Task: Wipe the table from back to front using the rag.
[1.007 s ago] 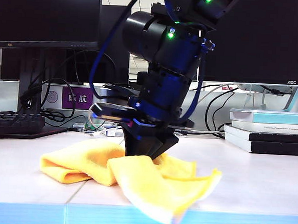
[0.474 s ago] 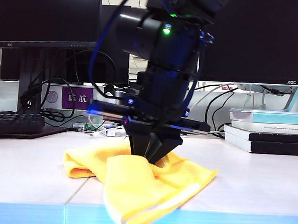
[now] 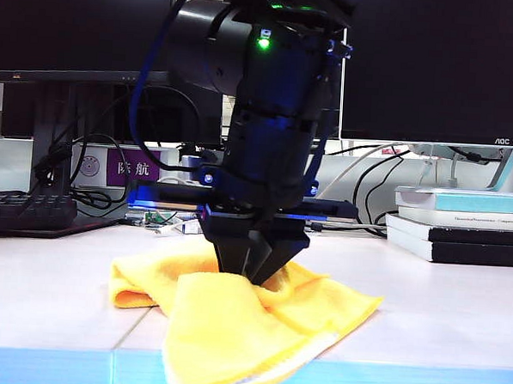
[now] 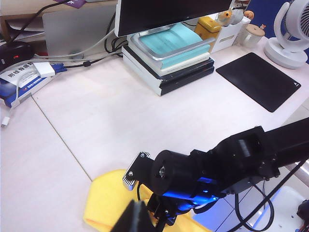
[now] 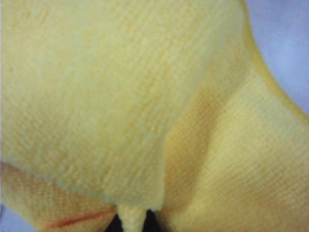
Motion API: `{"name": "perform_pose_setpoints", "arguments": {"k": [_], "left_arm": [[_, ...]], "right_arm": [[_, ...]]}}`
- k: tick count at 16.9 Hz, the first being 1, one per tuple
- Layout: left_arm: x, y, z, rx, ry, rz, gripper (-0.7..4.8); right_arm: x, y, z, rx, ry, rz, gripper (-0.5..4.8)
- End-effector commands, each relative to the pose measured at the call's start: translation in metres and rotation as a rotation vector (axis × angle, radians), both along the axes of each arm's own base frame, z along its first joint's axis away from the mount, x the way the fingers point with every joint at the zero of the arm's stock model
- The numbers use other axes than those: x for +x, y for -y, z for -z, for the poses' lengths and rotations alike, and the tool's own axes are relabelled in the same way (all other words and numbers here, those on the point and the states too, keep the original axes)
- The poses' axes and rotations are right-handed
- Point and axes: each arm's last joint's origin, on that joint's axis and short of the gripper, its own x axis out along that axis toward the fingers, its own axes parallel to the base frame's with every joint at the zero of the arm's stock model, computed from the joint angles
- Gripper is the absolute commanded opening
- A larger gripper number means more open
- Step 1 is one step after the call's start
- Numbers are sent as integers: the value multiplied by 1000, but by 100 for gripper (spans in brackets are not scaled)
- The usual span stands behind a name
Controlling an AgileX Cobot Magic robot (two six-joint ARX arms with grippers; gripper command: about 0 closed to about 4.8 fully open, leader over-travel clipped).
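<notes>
Exterior view: right gripper (image 3: pixel 250 273) points straight down, jaws pinched on the rag (image 3: pixel 232 328), which bunches beneath it on the table (image 3: pixel 45 293) and droops over the front edge; left gripper (image 4: pixel 137 220), closed, is out of view, high above the table

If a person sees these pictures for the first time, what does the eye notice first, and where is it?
The eye goes first to the bright yellow rag, bunched at the table's front, with one fold hanging over the light blue edge. The big black arm comes down on it in the middle of the exterior view, and the right gripper is shut on the cloth. The left gripper, shut, is not seen; its wrist view looks down on the scene from above.
</notes>
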Motion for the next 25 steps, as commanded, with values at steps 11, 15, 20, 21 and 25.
{"name": "perform_pose_setpoints", "arguments": {"k": [11,15,20,21,25], "left_arm": [[2,1,-2,-5,18,7,-6],[2,1,-2,-5,18,6,-6],[2,1,-1,-3,10,7,-6],[2,0,-1,-3,8,6,-6],[2,0,-1,-3,8,6,-6]], "right_arm": [[39,5,14,17,250,163,-1],[61,15,26,40,274,224,-1],[83,31,39,40,265,278,-1],[88,35,41,37,268,272,-1],[105,45,43,57,328,279,-1]]}}
